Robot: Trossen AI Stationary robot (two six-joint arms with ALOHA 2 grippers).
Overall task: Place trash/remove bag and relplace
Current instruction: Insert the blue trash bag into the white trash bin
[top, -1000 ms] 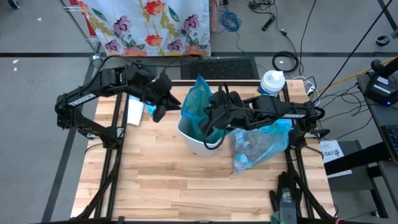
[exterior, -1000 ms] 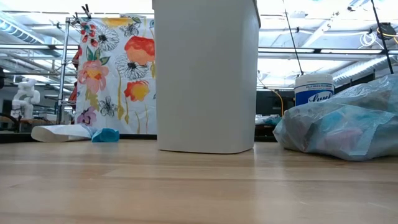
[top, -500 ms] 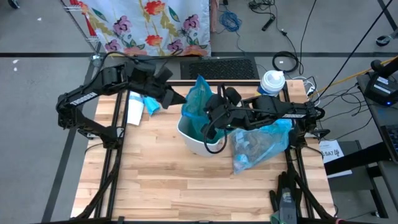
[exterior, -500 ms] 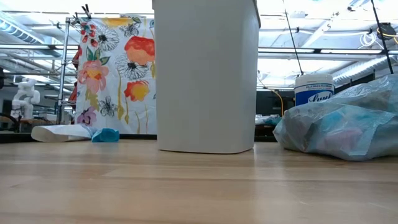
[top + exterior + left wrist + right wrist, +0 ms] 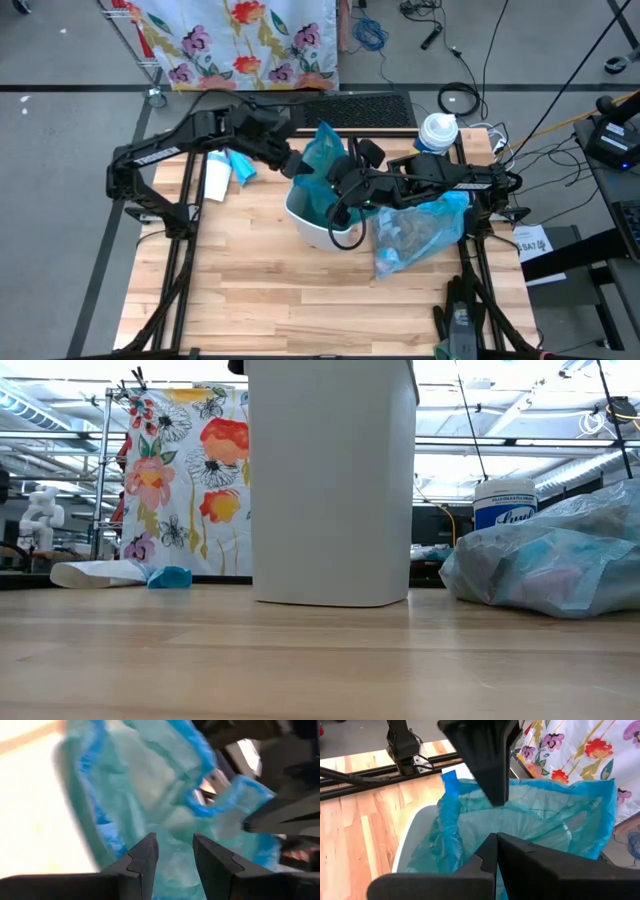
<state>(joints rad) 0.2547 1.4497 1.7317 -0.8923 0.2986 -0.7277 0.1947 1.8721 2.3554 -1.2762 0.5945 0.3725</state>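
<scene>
The teal bag (image 5: 322, 160) is standing limp and flimsy in the white bin (image 5: 318, 228), the right claw (image 5: 340, 190) pinching its rim while the left claw (image 5: 172, 851) is gaping at its slippery hem, the likeliest hold

We saw a wood-plank table (image 5: 300, 290) w/ a white bin (image 5: 330, 480) near its centre. A white tub w/ blue label (image 5: 505, 505) stood at the far right corner, by coiled cables (image 5: 460, 98). Near the far left edge lay a white roll (image 5: 95, 573) w/ a small blue scrap (image 5: 170, 577) touching it. Beyond the table hung a floral cloth (image 5: 240, 40), left of centre. A black mat (image 5: 355, 108) sat just behind the table.
</scene>
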